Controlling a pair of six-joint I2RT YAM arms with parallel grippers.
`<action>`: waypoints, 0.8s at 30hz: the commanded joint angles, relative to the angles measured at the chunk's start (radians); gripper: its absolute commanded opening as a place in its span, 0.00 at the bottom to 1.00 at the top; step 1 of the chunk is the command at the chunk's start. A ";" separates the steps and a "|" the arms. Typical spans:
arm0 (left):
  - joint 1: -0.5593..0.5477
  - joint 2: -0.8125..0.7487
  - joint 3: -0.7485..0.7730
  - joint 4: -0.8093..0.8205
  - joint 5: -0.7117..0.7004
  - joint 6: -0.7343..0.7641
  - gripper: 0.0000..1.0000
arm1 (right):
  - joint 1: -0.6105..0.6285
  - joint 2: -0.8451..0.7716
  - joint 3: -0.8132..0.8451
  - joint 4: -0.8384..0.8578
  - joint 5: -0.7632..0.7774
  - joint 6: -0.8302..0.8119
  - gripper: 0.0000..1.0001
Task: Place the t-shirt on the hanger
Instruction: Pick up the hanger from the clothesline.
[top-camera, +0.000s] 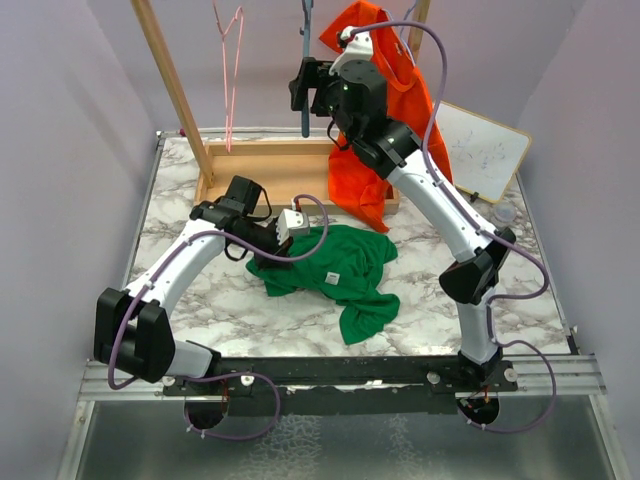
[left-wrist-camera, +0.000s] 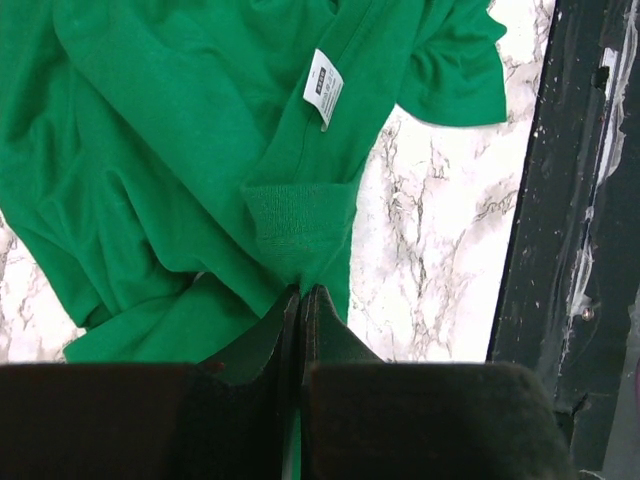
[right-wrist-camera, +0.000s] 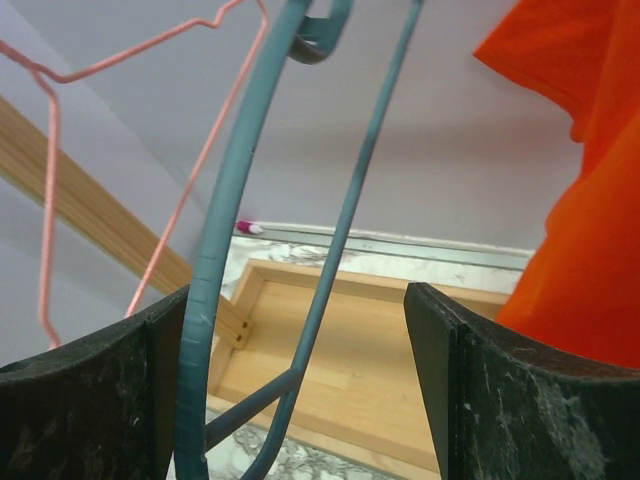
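Left fingers (left-wrist-camera: 262, 342) are shut tight, and a fold of the t-shirt (left-wrist-camera: 180, 150) is pinched between them, just below a ribbed band of the cloth. The rest of the t-shirt is spread in a crumpled heap on the worktop (left-wrist-camera: 430, 230), near its middle, straight ahead of these fingers. A small white label (left-wrist-camera: 323, 88) is seen on the cloth a little past the pinched spot. A black rail (left-wrist-camera: 570, 250) is seen along the near edge of the worktop, apart from the cloth.

Farther back, the right fingers (right-wrist-camera: 480, 400) are held up high and spread wide, with nothing gripped. The hanger (right-wrist-camera: 215, 250) is seen upright between them, well apart from the t-shirt down on the worktop. One thick side of the hanger lies close against one finger; it cannot be told if they touch. A thin pink wire hanger (right-wrist-camera: 45, 200) is hung just beside it, and a slanted wooden post (right-wrist-camera: 90, 215) is seen behind that. An orange-red t-shirt (right-wrist-camera: 590, 200) is hung on the other side, close to the right arm. A shallow wooden tray (right-wrist-camera: 340, 350) lies on the worktop below the hangers. A small whiteboard (top-camera: 485, 150) is seen at the far right corner.
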 joint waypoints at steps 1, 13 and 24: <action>0.004 -0.025 -0.019 0.016 0.050 -0.005 0.00 | 0.005 -0.022 0.021 -0.028 0.129 -0.051 0.81; 0.004 -0.008 -0.024 0.026 0.066 -0.014 0.00 | 0.005 -0.040 -0.016 -0.004 0.162 -0.119 0.71; 0.005 -0.007 -0.050 0.048 0.080 -0.022 0.00 | 0.005 -0.049 -0.061 0.047 0.090 -0.152 0.45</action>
